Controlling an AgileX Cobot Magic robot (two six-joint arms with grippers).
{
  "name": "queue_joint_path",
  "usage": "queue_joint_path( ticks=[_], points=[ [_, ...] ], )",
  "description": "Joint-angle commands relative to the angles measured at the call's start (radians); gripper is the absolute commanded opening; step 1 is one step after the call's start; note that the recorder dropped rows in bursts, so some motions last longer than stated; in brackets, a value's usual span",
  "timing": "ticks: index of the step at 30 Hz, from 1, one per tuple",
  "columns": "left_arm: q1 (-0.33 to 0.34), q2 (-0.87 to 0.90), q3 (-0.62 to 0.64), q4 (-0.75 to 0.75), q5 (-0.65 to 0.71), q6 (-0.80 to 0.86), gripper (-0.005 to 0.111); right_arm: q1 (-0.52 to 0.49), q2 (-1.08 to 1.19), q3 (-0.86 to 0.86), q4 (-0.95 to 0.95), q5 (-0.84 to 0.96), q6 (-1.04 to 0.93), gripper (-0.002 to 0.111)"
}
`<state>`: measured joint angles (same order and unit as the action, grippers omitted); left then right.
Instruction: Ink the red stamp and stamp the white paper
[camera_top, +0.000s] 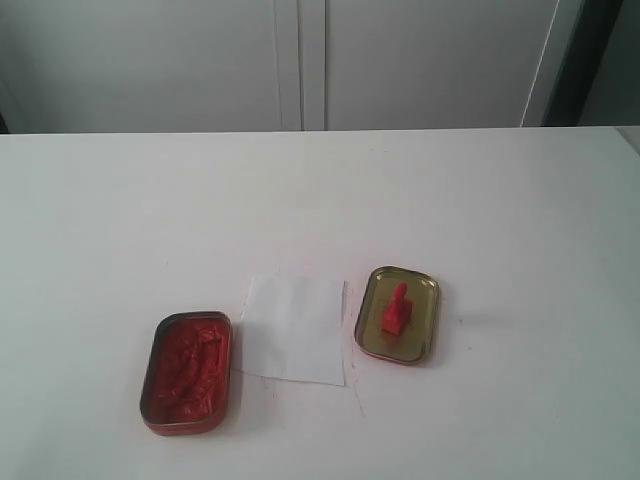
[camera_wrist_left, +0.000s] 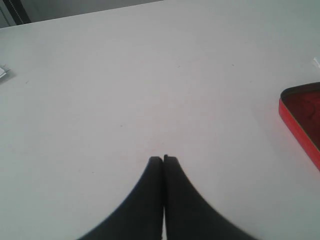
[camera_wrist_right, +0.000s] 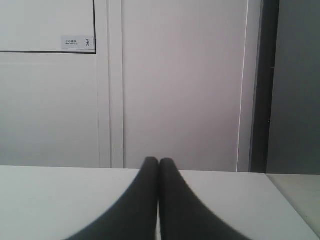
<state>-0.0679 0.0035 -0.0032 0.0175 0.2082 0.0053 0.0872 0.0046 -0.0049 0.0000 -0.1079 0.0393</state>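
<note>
White table (camera_top: 500, 200) fills most of what I see, with pale cabinet doors behind its far edge. The white paper (camera_top: 293, 328) lies flat near the middle of the near half, and I can make out no mark on it. Just left of the paper is the open tin of lumpy red ink paste (camera_top: 187, 372), its long side running near to far. Just right of the paper is the gold lid (camera_top: 421, 300), slightly smaller, turned hollow side up. The red stamp (camera_top: 395, 311) sits inside that lid, block base toward me and narrow handle running away toward the far side. Whether it stands upright or leans I cannot tell from this angle. Neither arm shows in the exterior view. The left jaws are pressed together with nothing between them, low over bare table, with only a corner of the ink tin (camera_wrist_left: 302, 120) at the edge of their camera. The right jaws are likewise closed and empty, aimed level at the cabinets, so no task item appears in their view. Since the stamp is on the right of the scene, I judge the right arm the nearer one. It would have to open, tip downward and come in over the lid rim, which is the only thing crowding the handle.
</note>
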Motion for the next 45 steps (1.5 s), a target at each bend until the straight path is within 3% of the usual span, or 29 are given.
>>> queue_joint_path(
  ticks=[1,10,19,40,45],
  points=[
    [0.001,-0.003,0.003,-0.001,0.001,0.003,0.0,-0.006,-0.005,0.005,-0.007,-0.014,-0.002,0.0],
    [0.001,-0.003,0.003,-0.001,0.001,0.003,0.0,-0.006,-0.005,-0.014,0.0,0.009,-0.002,0.0],
    [0.001,-0.003,0.003,-0.001,0.001,0.003,0.0,-0.006,0.015,-0.18,0.0,0.183,-0.002,0.0],
    [0.001,-0.003,0.003,-0.001,0.001,0.003,0.0,-0.006,0.598,-0.543,0.0,0.287,0.017,0.0],
    [0.001,-0.003,0.003,-0.001,0.001,0.003,0.0,-0.006,0.75,-0.622,0.0,0.392,0.017,0.0]
  ],
)
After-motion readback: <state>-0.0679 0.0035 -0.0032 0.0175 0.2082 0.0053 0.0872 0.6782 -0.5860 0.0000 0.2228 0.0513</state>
